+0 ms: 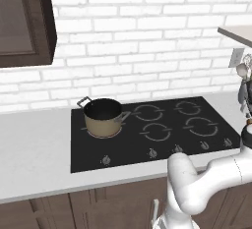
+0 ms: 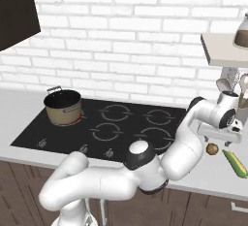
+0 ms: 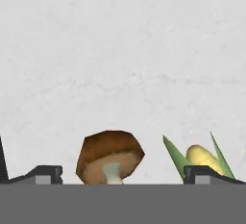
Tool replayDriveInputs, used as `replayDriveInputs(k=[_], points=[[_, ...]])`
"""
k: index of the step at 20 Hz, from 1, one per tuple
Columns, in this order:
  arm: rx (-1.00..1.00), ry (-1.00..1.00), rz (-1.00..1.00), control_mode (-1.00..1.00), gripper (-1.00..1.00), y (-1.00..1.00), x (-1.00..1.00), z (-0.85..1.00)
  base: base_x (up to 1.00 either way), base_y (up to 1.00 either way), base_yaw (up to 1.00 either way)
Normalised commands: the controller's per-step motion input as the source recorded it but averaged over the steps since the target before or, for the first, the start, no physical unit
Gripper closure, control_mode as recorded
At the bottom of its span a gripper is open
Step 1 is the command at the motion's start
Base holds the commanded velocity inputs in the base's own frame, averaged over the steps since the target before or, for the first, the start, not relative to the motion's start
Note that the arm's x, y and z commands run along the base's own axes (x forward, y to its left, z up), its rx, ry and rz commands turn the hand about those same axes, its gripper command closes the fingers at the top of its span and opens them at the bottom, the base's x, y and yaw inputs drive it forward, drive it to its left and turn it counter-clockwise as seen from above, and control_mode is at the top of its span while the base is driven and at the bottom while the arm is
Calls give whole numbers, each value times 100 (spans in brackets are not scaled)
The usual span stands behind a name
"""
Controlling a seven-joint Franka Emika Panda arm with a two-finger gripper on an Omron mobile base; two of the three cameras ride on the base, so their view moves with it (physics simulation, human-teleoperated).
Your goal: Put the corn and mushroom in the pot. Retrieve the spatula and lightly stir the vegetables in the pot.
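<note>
The brown-capped mushroom (image 3: pixel 110 158) lies on the pale counter between my fingertips (image 3: pixel 45 174), seen close in the hand view. Beside it lies the corn (image 3: pixel 202 155), green husk around a yellow tip, partly behind the other fingertip. From the right base view, my gripper (image 2: pixel 220 141) hangs open just above the mushroom (image 2: pixel 212 148), with the corn (image 2: pixel 236 163) to its right. The tan pot (image 1: pixel 103 117) stands with its dark inside showing on the cooktop's far-left burner, also seen from the right (image 2: pixel 63 106). Utensils (image 2: pixel 243 82) stick out of a grey cup; which one is the spatula I cannot tell.
The black cooktop (image 2: pixel 121 128) lies between the pot and the vegetables. A grey utensil cup (image 2: pixel 227 96) stands right behind my hand, under a wall shelf (image 2: pixel 223 50). A brick wall backs the counter. A dark cabinet (image 1: pixel 24 21) hangs at upper left.
</note>
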Motion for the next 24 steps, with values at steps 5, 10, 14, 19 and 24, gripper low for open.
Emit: replayDriveInputs(k=[5,10,14,19,24], points=[[0,0,1,-100,-100,-1,10,-33,0,0,0],[0,0,2,-100,-100,0,-5,-10,0,0,0],[0,0,1,-100,-100,0,-9,-6,0,0,0],[0,0,2,-100,-100,4,-17,-2,0,0,0],[0,0,4,-100,-100,19,-24,-8,0,0,0]])
